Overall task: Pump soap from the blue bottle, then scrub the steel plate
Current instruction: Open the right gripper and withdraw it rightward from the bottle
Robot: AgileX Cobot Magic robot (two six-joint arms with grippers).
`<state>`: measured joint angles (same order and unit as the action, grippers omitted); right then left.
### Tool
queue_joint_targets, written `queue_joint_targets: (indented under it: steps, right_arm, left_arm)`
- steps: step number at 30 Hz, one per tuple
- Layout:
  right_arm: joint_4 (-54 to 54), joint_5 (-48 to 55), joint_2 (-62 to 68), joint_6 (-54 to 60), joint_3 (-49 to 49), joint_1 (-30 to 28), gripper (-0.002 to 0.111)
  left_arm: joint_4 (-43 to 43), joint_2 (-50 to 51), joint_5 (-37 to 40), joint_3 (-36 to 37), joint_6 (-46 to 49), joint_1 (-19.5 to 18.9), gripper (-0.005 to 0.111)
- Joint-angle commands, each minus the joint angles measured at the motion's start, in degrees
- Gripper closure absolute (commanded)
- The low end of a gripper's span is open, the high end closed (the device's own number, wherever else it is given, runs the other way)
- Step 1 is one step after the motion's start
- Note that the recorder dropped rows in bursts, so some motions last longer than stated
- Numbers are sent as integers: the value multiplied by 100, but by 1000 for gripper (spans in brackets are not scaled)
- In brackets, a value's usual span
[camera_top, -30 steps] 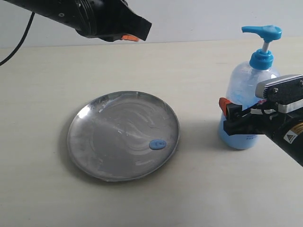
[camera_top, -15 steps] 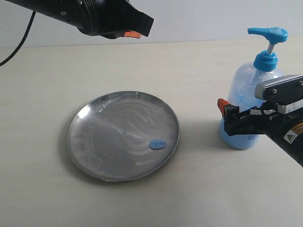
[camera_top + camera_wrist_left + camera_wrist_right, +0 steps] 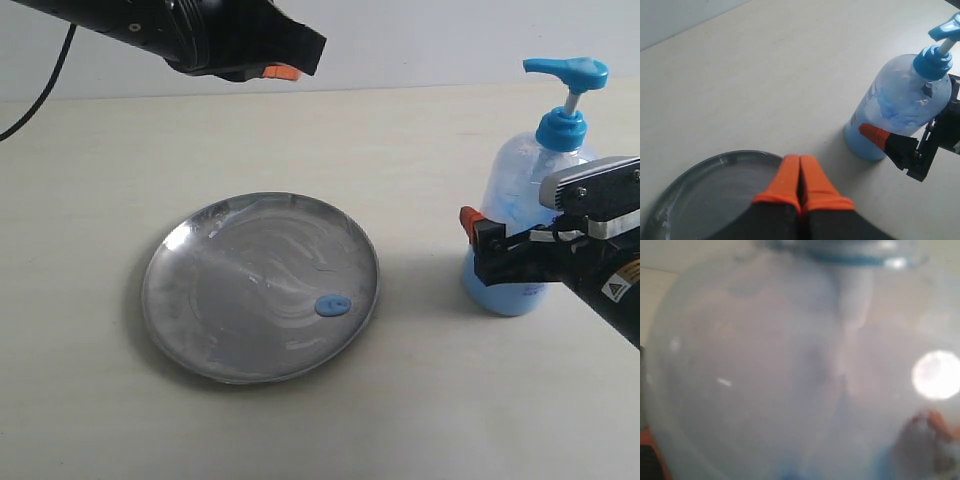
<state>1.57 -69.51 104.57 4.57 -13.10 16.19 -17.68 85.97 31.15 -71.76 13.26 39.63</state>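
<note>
Black right end effector [image 3: 497, 225] straddles blue bottle [image 3: 525, 170], spread; left end effector [image 3: 800, 171] closed, empty.

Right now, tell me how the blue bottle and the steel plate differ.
The blue bottle stands tall and upright; the steel plate lies flat and low. The bottle is clear plastic holding blue liquid; the plate is shiny metal with whitish smears and a soap blob. The right tool straddles the bottle; no tool touches the plate. Both rest on the table, apart.

Every view shares blue bottle [image 3: 520, 175] (right wrist nearest).
</note>
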Motion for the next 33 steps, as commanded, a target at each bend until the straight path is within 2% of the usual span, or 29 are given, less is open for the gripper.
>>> queue_joint_targets:
  steps: [1, 5, 11, 15, 21, 26, 33]
  right_arm:
    - [179, -45, -444, -28, 249, -35, 4]
    - [304, -45, -1058, -57, 559, -35, 4]
    - [-157, 48, -1914, -490, 775, -22, 4]
    - [-555, 878, -2426, -766, 775, -22, 4]
    - [-602, 2096, -3339, -1073, 775, -22, 4]
    - [-27, 3519, -4093, -1082, 642, -22, 4]
    - [148, 5619, -5112, -1064, 63, -22, 8]
  left_arm:
    - [-68, -57, -103, 13, 5, 30, 107]
    - [-68, -57, -103, 13, 5, 30, 107]
    - [-66, -57, -93, 13, 5, 30, 107]
    - [-66, -57, -47, 13, 5, 30, 107]
    - [-66, -57, 185, 13, 5, 30, 107]
    - [-66, -57, 522, 13, 5, 30, 107]
    - [-66, -57, 846, 13, 5, 30, 107]
